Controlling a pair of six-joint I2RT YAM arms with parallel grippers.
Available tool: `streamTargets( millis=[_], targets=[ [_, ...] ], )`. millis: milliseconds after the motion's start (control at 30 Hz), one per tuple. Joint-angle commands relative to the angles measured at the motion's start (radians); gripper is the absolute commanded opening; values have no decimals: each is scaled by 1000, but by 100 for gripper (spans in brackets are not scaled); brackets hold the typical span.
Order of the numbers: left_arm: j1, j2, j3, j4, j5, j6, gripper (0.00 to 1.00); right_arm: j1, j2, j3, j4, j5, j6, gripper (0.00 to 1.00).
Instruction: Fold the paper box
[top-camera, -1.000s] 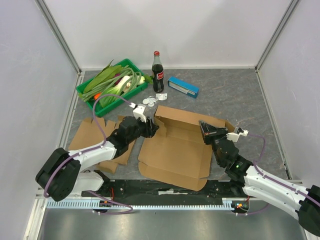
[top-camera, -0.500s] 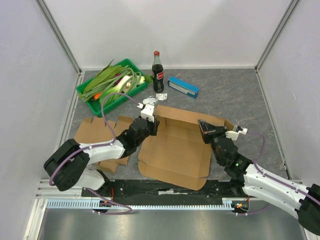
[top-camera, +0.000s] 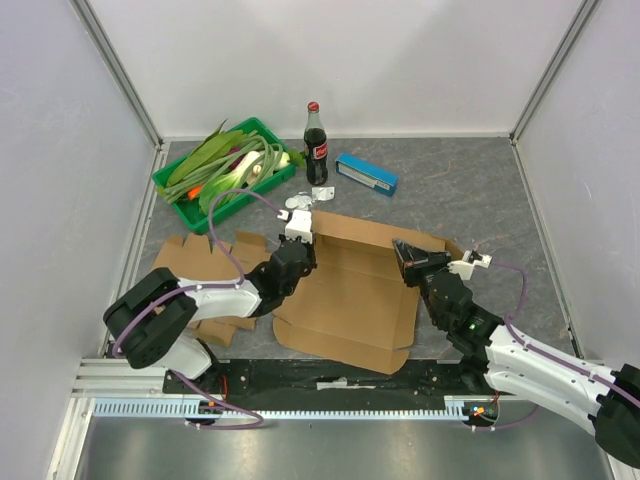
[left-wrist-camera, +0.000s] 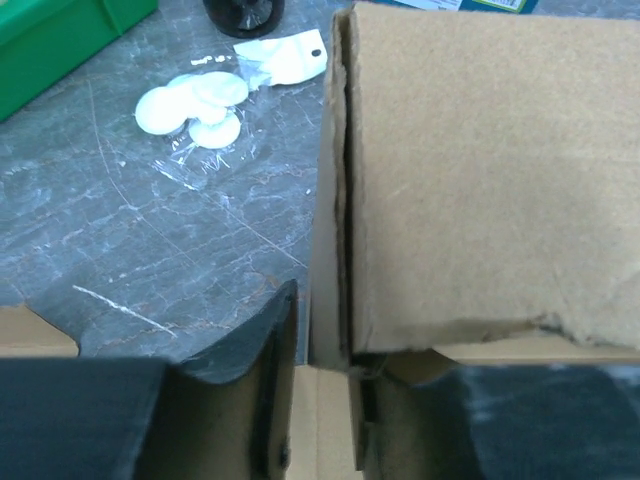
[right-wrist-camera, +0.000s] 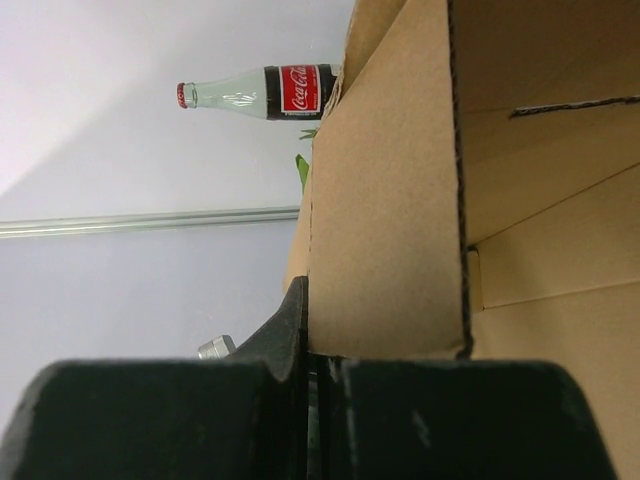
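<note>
The brown paper box (top-camera: 345, 300) lies open in the middle of the table, its back wall raised. My left gripper (top-camera: 300, 248) is at the box's back left corner. In the left wrist view (left-wrist-camera: 328, 400) its jaws are narrowly closed around the upright left wall (left-wrist-camera: 330, 250), with a thin gap at the left finger (left-wrist-camera: 240, 400). My right gripper (top-camera: 410, 262) is shut on the box's back flap (top-camera: 430, 245), held upright. In the right wrist view (right-wrist-camera: 315, 400) the flap (right-wrist-camera: 385, 220) is pinched between the fingers.
A cola bottle (top-camera: 315, 145), a green tray (top-camera: 170, 185) of vegetables and a blue carton (top-camera: 366, 173) stand at the back. A packet of white discs (top-camera: 300, 200) lies behind the box. More flat cardboard (top-camera: 185, 265) lies at the left.
My left gripper has moved slightly near the box's back left corner, and its jaws have closed further. The right gripper has shifted slightly left, still holding the flap.
</note>
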Motion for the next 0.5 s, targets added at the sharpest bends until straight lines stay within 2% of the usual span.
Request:
streamTargets(
  millis=[0,33,100,267,467],
  targets=[
    [-8,44,66,49,-171,-35,25,3,5,32,-38,-5,59,0],
    [-10,54,80,22,-189,-50,19,3,20,34,-47,-10,73,0],
    [-19,94,129,-37,-256,-125,2,3,35,28,-45,-17,139,0],
    [-48,185,195,-208,-378,-293,2,4,72,47,-73,-34,188,0],
    [-68,235,215,-277,-469,-328,2,6,65,61,-84,-25,183,0]
  ],
)
